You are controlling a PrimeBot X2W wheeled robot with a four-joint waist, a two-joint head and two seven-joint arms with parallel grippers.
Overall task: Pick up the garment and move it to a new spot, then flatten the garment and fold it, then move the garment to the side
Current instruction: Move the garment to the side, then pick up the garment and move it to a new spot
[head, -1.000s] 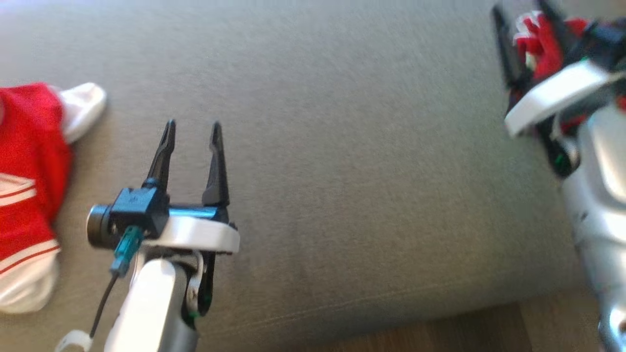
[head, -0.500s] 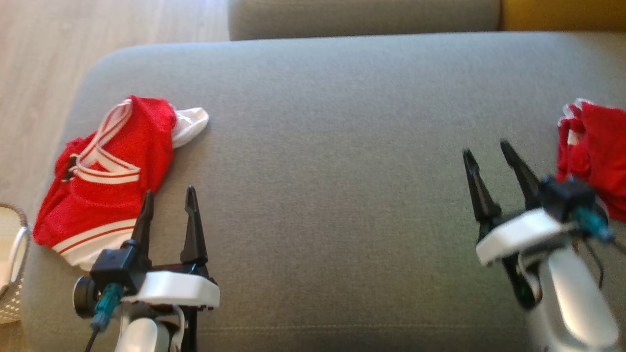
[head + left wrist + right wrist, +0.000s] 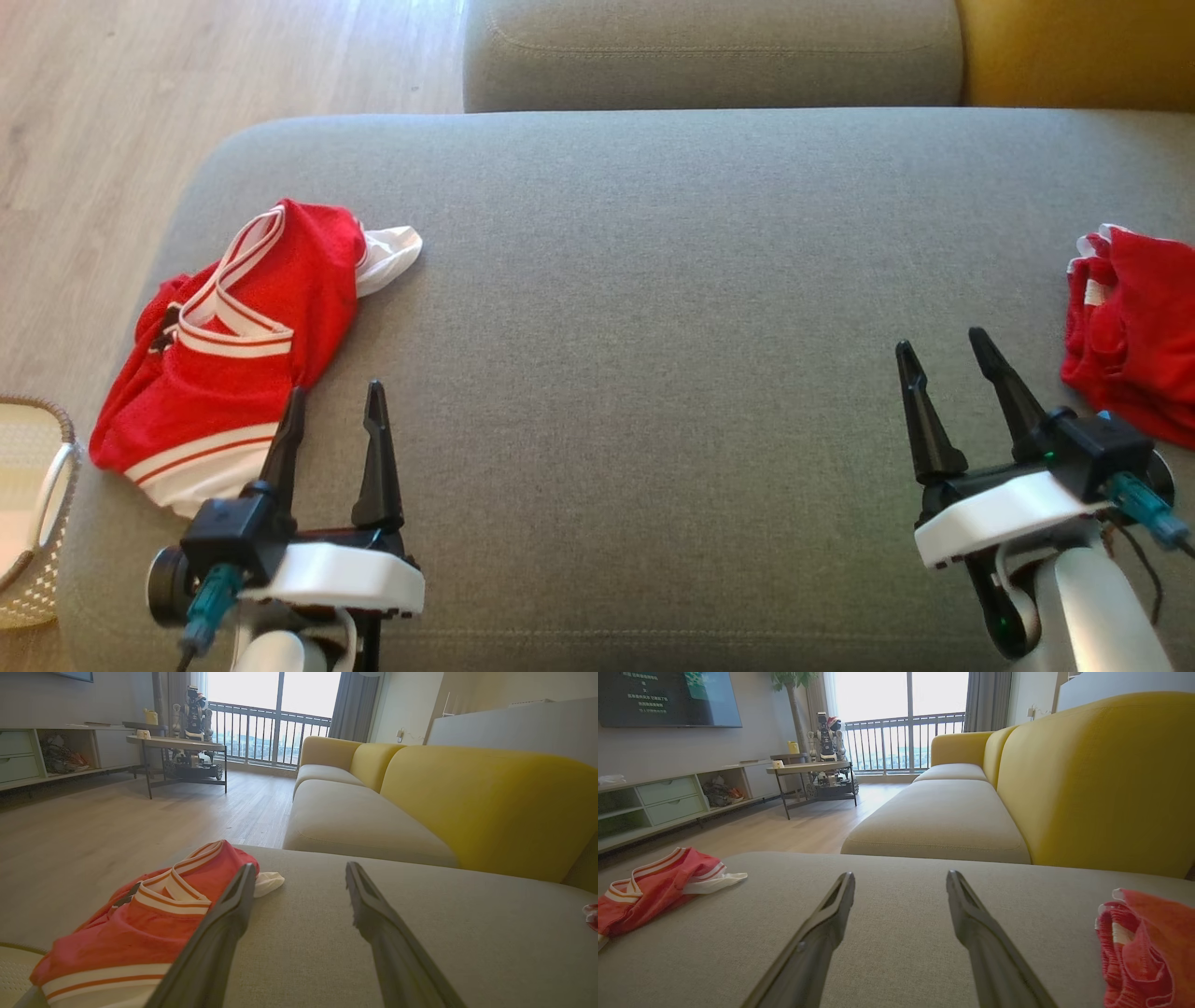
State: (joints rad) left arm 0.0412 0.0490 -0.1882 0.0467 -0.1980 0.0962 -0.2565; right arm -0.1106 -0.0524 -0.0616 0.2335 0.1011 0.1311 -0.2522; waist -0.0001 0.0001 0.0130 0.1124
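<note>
Right gripper (image 3: 939, 339) drawn back from seemingly folded garment (image 3: 1139, 336), fingers (image 3: 929, 429) apart

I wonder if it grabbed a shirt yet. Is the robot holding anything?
Nothing is held. The left hand and right hand are open and empty; the red-and-white jersey lies on the grey fabric cushion.

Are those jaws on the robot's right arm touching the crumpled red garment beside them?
Apart. The right wrist view shows bare grey cushion between the jaws of the right gripper and the red garment.
</note>
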